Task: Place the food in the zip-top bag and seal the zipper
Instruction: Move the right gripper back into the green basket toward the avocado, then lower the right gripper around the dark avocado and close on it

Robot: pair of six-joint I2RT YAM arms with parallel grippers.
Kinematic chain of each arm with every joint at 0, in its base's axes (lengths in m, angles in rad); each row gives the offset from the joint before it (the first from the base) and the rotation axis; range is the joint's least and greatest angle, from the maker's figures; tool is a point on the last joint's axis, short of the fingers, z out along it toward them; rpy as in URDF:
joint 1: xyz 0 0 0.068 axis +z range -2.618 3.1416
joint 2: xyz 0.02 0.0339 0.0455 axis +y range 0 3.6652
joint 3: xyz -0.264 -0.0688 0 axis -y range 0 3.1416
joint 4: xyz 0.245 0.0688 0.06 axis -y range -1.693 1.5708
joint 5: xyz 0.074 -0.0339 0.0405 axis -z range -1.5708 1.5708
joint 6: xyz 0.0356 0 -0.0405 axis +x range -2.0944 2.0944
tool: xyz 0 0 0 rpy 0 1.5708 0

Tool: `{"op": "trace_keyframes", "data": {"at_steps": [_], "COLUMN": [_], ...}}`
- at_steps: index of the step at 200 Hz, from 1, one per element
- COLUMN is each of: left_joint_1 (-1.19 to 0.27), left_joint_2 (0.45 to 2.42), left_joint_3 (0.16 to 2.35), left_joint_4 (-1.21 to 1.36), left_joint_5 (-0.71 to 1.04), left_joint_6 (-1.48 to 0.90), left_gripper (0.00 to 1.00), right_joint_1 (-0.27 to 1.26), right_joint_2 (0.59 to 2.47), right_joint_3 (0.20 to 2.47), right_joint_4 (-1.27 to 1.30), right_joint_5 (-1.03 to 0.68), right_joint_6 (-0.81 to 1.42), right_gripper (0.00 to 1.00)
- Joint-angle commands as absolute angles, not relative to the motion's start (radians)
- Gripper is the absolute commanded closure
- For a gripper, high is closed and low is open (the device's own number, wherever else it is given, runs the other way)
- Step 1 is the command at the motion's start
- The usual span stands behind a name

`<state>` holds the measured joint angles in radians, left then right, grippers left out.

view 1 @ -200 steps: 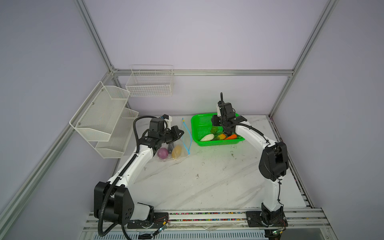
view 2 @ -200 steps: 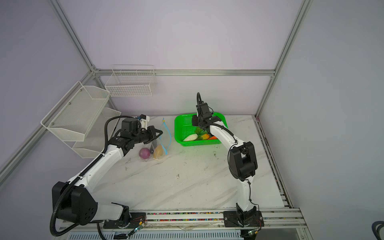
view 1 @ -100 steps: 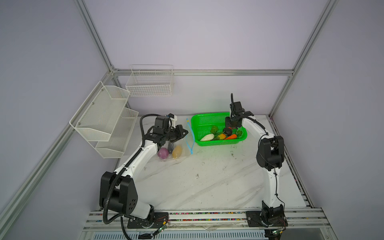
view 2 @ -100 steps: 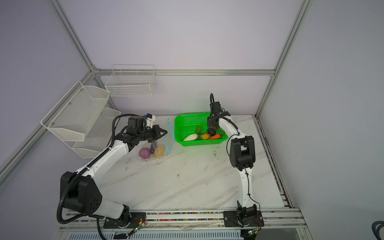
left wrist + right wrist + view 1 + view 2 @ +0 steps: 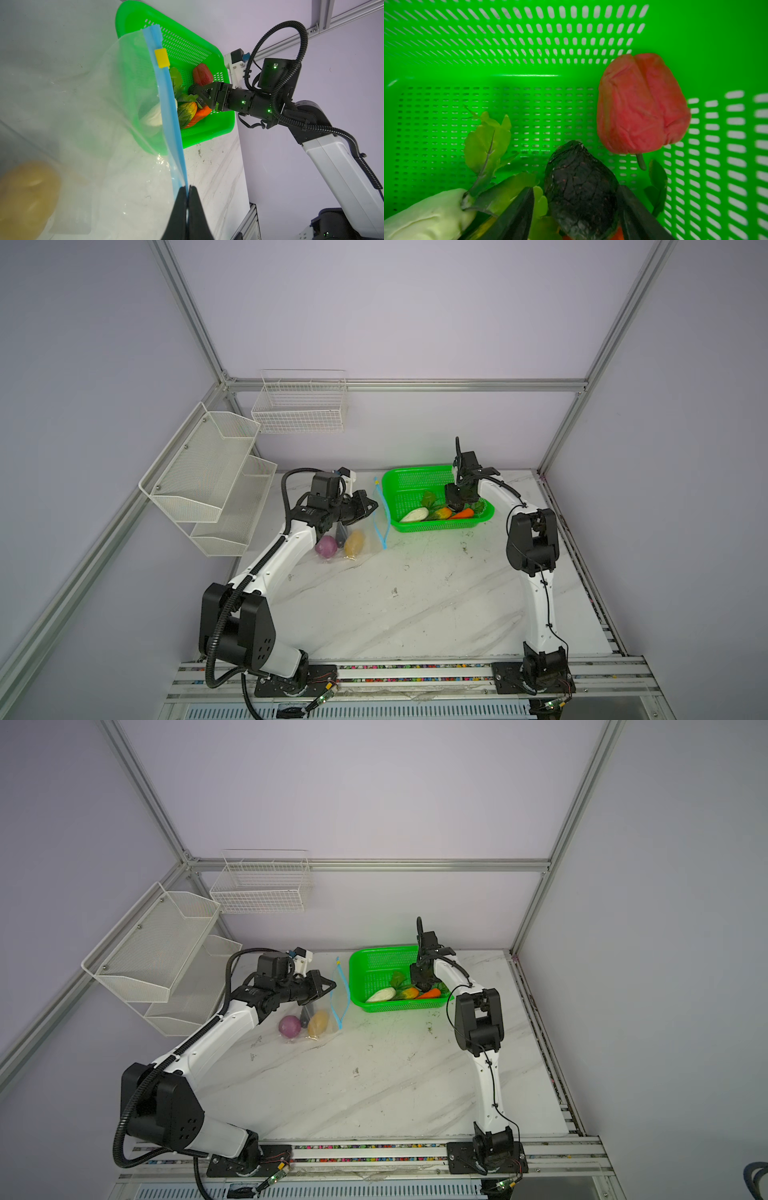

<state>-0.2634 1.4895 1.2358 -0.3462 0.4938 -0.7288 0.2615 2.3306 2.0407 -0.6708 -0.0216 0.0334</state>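
If the right tool (image 5: 575,190) closes off-centre, the dark avocado (image 5: 579,176) could go squirting out sideways (it looks rounded and slick). It is sitting right between that tool's spread jaws, down in the green basket (image 5: 508,41). The left tool (image 5: 187,193), pressed together, is pinching the blue zipper (image 5: 166,99) of the bag (image 5: 93,124), holding its mouth up.

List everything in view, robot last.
zip-top bag: 1, clear, table
zipper: 1, blue, bag's edge
onion: 1, purple, bag
potato: 1, yellow, bag
dark item: 1, grey, bag
basket: 1, green, table
oblong vegetable: 1, white, basket
squash: 1, yellow and green, basket
carrot: 1, orange, basket
pepper: 1, red, basket
dark vegetable: 1, black, basket
greens: several, green, basket
racks: 2, white, wall-mounted
left pincer: 1, black, shut on zipper
right pincer: 1, black, open around dark vegetable
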Motion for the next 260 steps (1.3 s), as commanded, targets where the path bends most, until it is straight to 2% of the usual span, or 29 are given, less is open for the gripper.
{"op": "trace_keyframes", "data": {"at_steps": [1, 77, 148, 213, 260], "left_joint_1": [-0.267, -0.267, -0.267, -0.267, -0.264], "left_joint_2": [1.464, 1.459, 1.456, 1.463, 1.461], "left_joint_3": [1.299, 1.292, 1.29, 1.292, 1.298], "left_joint_4": [-0.316, -0.311, -0.311, -0.311, -0.318], "left_joint_5": [0.497, 0.492, 0.488, 0.482, 0.483], "left_joint_6": [-0.716, -0.718, -0.715, -0.714, -0.711], "left_gripper": [1.0, 1.0, 1.0, 1.0, 1.0], "right_joint_1": [0.257, 0.256, 0.256, 0.256, 0.256], "right_joint_2": [2.361, 2.403, 2.404, 2.346, 2.257], "right_joint_3": [2.069, 2.089, 2.095, 2.097, 2.016], "right_joint_4": [-0.702, -0.694, -0.686, -0.665, -0.623], "right_joint_5": [-0.032, -0.039, -0.04, -0.044, -0.082], "right_joint_6": [0.018, 0.026, 0.037, 0.039, 0.037], "right_gripper": [0.3, 0.27, 0.39, 0.44, 0.45]}}
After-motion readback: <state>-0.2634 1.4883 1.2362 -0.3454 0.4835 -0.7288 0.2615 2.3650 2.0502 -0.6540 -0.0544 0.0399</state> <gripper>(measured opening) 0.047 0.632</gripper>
